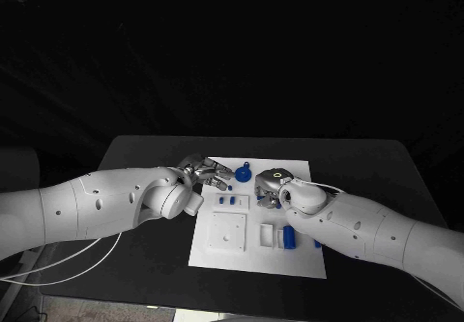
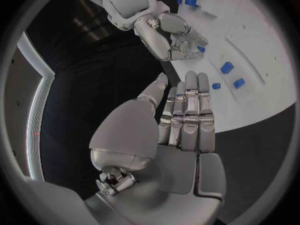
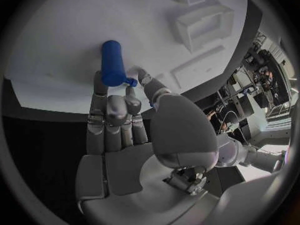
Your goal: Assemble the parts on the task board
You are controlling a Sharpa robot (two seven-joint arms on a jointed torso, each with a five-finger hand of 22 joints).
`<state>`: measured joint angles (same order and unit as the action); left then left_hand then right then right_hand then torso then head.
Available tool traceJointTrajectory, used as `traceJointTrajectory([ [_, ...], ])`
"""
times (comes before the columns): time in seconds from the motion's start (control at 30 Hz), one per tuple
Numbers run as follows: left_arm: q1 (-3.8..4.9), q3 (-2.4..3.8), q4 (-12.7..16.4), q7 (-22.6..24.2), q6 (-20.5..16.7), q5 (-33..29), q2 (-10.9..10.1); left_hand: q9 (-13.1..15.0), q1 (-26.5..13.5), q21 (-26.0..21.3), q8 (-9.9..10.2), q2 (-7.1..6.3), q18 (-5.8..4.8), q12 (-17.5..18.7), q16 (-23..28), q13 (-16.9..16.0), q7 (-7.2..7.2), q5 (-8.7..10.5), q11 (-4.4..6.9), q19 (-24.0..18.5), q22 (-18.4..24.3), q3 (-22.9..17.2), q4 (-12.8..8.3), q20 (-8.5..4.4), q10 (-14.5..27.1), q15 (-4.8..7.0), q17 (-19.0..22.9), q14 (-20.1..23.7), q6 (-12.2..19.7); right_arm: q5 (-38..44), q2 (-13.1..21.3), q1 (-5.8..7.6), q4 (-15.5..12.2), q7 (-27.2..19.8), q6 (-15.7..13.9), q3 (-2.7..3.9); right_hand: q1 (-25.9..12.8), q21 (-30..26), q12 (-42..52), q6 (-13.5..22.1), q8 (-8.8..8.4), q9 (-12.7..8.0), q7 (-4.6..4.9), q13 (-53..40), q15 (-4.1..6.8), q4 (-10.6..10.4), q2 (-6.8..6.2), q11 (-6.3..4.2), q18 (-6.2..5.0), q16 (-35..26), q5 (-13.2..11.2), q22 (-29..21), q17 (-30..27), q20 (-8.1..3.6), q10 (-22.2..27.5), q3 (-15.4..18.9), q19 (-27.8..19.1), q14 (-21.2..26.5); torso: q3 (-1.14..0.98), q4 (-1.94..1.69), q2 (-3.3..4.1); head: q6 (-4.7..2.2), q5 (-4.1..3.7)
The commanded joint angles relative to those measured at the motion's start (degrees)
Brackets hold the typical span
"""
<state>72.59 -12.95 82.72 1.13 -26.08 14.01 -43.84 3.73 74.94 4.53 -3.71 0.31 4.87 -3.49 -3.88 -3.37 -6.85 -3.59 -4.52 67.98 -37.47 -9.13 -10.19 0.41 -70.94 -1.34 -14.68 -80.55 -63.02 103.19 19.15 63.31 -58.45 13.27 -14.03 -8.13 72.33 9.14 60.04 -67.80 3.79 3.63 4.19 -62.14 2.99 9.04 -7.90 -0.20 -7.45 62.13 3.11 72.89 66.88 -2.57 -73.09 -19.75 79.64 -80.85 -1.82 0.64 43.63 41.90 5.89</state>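
Head view: both hands worked at the far end of the task board (image 1: pixel 218 258).
The left hand (image 1: pixel 198 173) hovered at the board's left far edge, fingers straight, together, holding nothing, probably standing by. The right hand (image 1: pixel 273 184) pinched a blue cylindrical part (image 3: pixel 112 62) by its thin stem above the board, apparently for insertion.

arms: white, rounded shells, small dark screw holes | left hand (image 2: pixel 181 135): silver, segmented fingers (image 2: pixel 190 105) | cable: white
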Motion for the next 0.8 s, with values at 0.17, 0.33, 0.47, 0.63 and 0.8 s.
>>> traceJointTrajectory([
  [0.17, 0.06, 0.05, 0.1, 0.3, 1.0, 0.2, 0.1, -0.1, 0.5, 0.1, 0.0, -0.04, -0.81, 0.2, 0.2, 0.1, -0.10, -0.18, -0.14, 0.3, 0.0, 0.3, 0.0, 0.06, 0.5, -0.15, 0.0, -0.3, 0.3, 0.7, -0.3, -0.08, 0.6, -0.7, 2.1, -0.35, 0.2, 0.3, 0.4, -2.7, -0.13, 0.1, -0.55, 0.0, 0.73, 0.7, 2.01, -0.83, 0.47, 0.5, -0.3, 0.7, 0.2, -0.18, -0.1, -3.9, 0.3, -0.2, -0.03, 0.04, -0.02, 0.18, 0.11],
  [0.33, 0.06, 0.05, 0.0, 0.2, 1.0, 0.2, 0.1, -0.1, 0.5, 0.2, 0.0, 0.05, -0.83, 0.2, 0.2, 0.1, -0.10, -0.21, -0.13, 0.2, 0.3, 0.3, 0.0, 0.05, 0.4, -0.14, -0.1, -0.3, 0.3, 0.7, -0.2, -0.08, 0.9, -0.7, 3.2, -0.65, -0.3, 0.6, 0.3, -3.6, -0.18, 0.1, -0.64, 0.0, 0.88, 1.6, 3.04, -1.01, 0.50, 0.6, -0.4, 1.5, 0.4, -0.37, -0.1, -5.9, 0.1, -0.2, -0.08, 0.18, -0.05, 0.25, 0.20],
  [0.47, 0.06, 0.05, 0.0, 0.1, 1.1, 0.2, 0.1, -0.1, 0.5, 0.2, 0.0, 0.05, -0.83, 0.2, 0.2, 0.1, -0.10, -0.21, -0.13, 0.2, 0.3, 0.3, 0.0, 0.05, 0.4, -0.14, -0.1, -0.3, 0.3, 0.8, -0.2, -0.08, 1.1, -0.6, 3.7, -0.78, -0.3, 0.6, 0.4, -3.6, -0.22, 0.1, -0.62, 0.0, 0.89, 1.7, 3.09, -1.00, 0.49, 0.5, -0.4, 1.6, 0.4, -0.38, -0.1, -6.0, 0.0, -0.2, -0.10, 0.11, -0.04, 0.30, 0.08],
  [0.63, 0.06, 0.05, -0.1, 0.0, 1.2, 0.2, 0.1, -0.1, 0.5, 0.2, 0.0, 0.06, -0.83, 0.2, 0.2, 0.1, -0.14, -0.21, -0.15, 0.2, 0.4, 0.3, -0.1, 0.05, 0.5, -0.16, -0.1, -0.3, 0.4, 1.0, -0.2, -0.09, 1.4, -0.4, 3.5, -0.83, -1.2, 0.7, -0.1, -2.8, -0.29, 0.0, -0.43, 0.2, 0.81, 2.7, 2.93, -0.88, 0.52, 0.2, -0.4, 2.4, 0.3, -0.42, 0.1, -6.5, -0.2, -0.1, -0.11, 0.09, -0.05, 0.29, 0.06],
  [0.8, 0.06, 0.04, -0.1, -0.1, 1.3, 0.2, 0.1, -0.1, 0.5, 0.2, 0.0, 0.07, -0.83, 0.2, 0.2, 0.1, -0.17, -0.24, -0.19, 0.2, 0.5, 0.3, -0.1, 0.06, 0.6, -0.18, -0.1, -0.2, 0.5, 0.8, -0.1, -0.09, 1.4, -0.5, 2.5, -0.85, -1.4, 0.5, -0.4, 1.6, -0.31, -0.1, 0.73, 0.5, 0.32, 3.3, 0.96, -0.15, 0.59, -0.2, -0.2, 2.3, 0.0, -0.41, 0.5, -6.6, -0.2, 0.1, -0.08, 0.12, -0.07, 0.33, 0.07],
])
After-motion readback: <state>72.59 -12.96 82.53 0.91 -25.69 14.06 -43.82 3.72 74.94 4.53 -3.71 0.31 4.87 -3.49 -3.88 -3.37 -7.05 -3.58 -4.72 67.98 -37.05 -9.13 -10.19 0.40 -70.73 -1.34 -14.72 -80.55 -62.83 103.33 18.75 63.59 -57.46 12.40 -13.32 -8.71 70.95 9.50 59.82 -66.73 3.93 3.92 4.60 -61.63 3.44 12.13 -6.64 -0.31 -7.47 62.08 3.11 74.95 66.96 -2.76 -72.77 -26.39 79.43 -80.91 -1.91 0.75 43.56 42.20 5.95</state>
